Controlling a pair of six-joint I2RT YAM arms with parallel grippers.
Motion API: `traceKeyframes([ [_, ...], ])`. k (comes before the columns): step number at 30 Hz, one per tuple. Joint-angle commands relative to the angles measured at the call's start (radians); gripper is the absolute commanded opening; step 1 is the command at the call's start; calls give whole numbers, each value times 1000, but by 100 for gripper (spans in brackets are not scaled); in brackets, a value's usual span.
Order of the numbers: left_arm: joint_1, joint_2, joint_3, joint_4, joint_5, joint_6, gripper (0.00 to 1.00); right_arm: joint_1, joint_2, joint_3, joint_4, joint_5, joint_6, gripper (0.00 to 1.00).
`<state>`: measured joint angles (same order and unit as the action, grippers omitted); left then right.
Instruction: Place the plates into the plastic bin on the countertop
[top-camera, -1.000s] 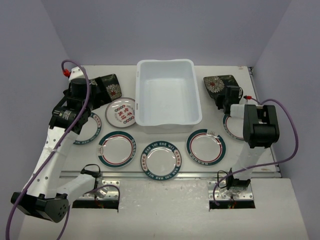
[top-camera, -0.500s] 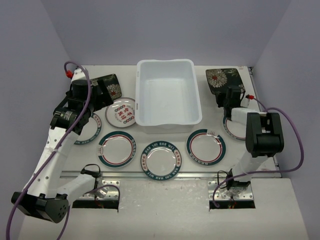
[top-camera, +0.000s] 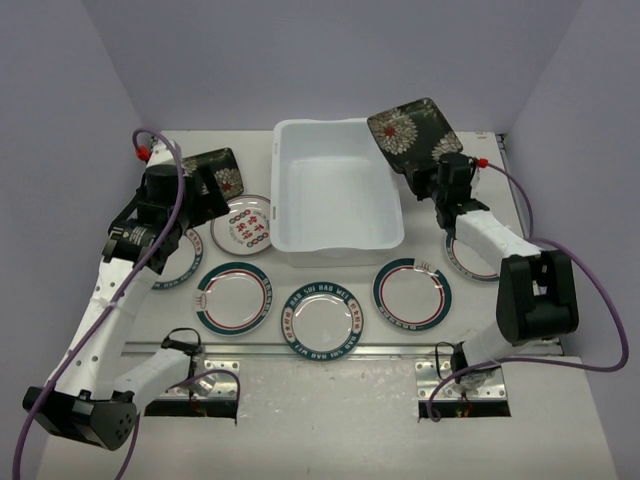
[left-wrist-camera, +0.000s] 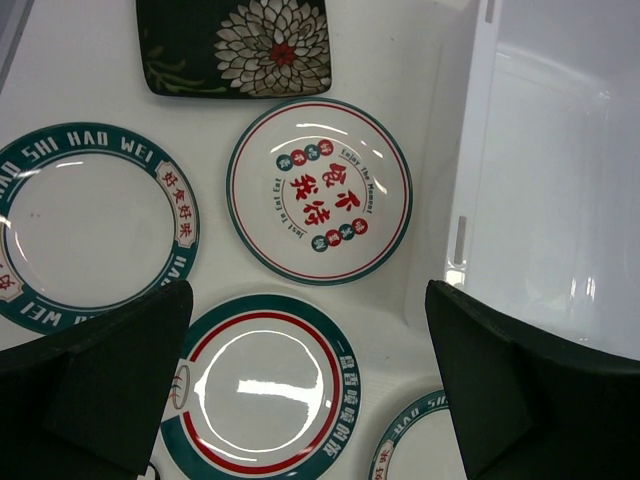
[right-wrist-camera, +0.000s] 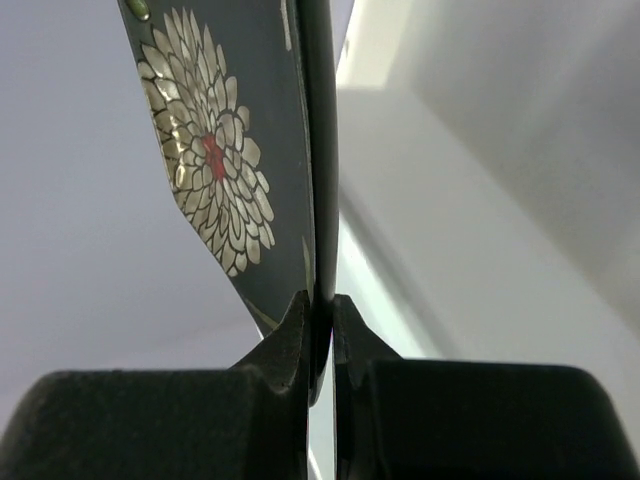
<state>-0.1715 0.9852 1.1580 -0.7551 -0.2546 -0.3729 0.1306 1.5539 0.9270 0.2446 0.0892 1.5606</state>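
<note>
My right gripper (top-camera: 432, 172) is shut on the edge of a square black floral plate (top-camera: 413, 132) and holds it lifted and tilted over the far right corner of the white plastic bin (top-camera: 336, 237). In the right wrist view the fingers (right-wrist-camera: 290, 335) pinch the plate's rim (right-wrist-camera: 215, 170). My left gripper (top-camera: 190, 185) is open and empty above the left plates. Its view shows the second black floral plate (left-wrist-camera: 235, 45), the small plate with red characters (left-wrist-camera: 318, 190), and teal-rimmed plates (left-wrist-camera: 85, 225) (left-wrist-camera: 262, 385). The bin holds nothing.
Teal-rimmed plates lie in a row in front of the bin (top-camera: 235, 297) (top-camera: 322, 318) (top-camera: 412, 293), one more at the right under my right arm (top-camera: 465, 260). A metal rail (top-camera: 340, 350) runs along the near edge. Walls close in at both sides.
My right gripper has lifted the black floral plate off the table at the back right and swung it up and left toward the bin. The left arm shifted slightly.
</note>
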Motion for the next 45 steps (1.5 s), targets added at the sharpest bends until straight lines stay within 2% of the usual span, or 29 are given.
traceKeyframes([
  [1, -11, -25, 0, 45, 14, 0, 100, 37, -28, 205, -26, -211, -180, 0],
  [3, -11, -28, 8, 35, 3, 6, 100, 37, 5, 302, -152, -324, -376, 0],
  [9, -11, -42, -2, 23, -2, 12, 100, 41, 197, 666, -630, -524, -677, 0],
  [11, -11, -45, -8, 15, -6, 26, 100, 45, 246, 730, -706, -602, -750, 0],
  [16, -11, -37, -2, -24, -81, 73, 100, 64, 360, 872, -874, -627, -901, 0],
  [21, -11, -40, -1, -26, -34, 58, 100, 87, 441, 918, -913, -611, -945, 0],
  [25, -11, -29, -1, -26, -5, 63, 100, 101, 498, 937, -905, -583, -923, 0],
  [33, -11, -10, 3, -27, 31, 65, 100, 138, 653, 1097, -921, -476, -872, 0],
  [39, -11, -10, -4, -38, 37, 65, 100, 150, 728, 1158, -895, -439, -835, 1],
  [40, -11, -11, -3, -40, 34, 67, 100, 151, 746, 1181, -902, -428, -839, 8],
  [45, -11, -11, -9, -52, 28, 71, 100, 158, 760, 1236, -926, -377, -865, 72],
])
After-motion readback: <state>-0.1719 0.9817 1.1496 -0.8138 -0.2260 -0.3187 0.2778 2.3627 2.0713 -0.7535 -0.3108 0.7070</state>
